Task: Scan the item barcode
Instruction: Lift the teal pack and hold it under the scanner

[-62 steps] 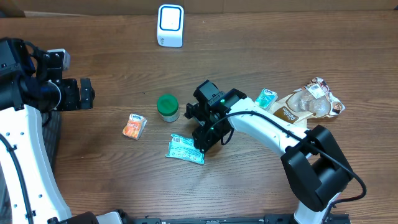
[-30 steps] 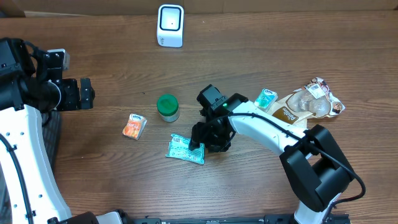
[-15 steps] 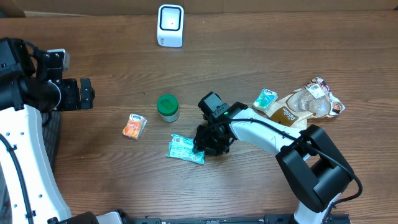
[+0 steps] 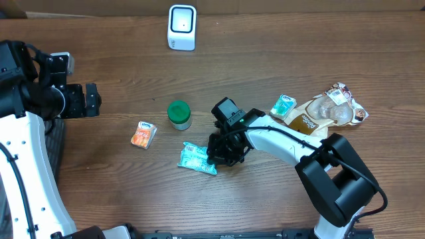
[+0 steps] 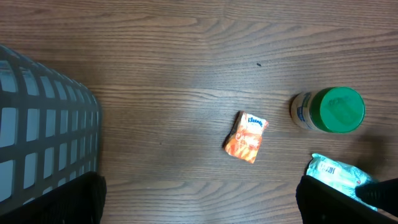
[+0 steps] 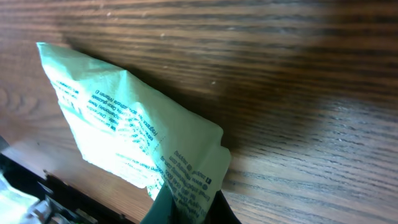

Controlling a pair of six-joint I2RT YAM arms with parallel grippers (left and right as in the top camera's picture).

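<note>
We see the green tissue pack (image 4: 196, 158) on the table (image 4: 279, 60), front-centre, w/ right gripper (image 4: 214, 157) clamped on its edge. Left gripper (image 4: 89, 99) spread wide, holding nothing. Green-lid jar (image 4: 178, 114) nearby, contents hidden. Grey basket (image 5: 37, 124) cut off.

The right gripper (image 4: 213, 159) now sits lower than two seconds ago, down from beside the jar (image 4: 178, 114) to the right end of the packet (image 4: 193, 158). Its jaws, wide apart a second ago, are now shut on that end. The packet's gripped edge is pinched and creased, and the packet lies still at its earlier angle on the desk (image 4: 299, 53).
</note>
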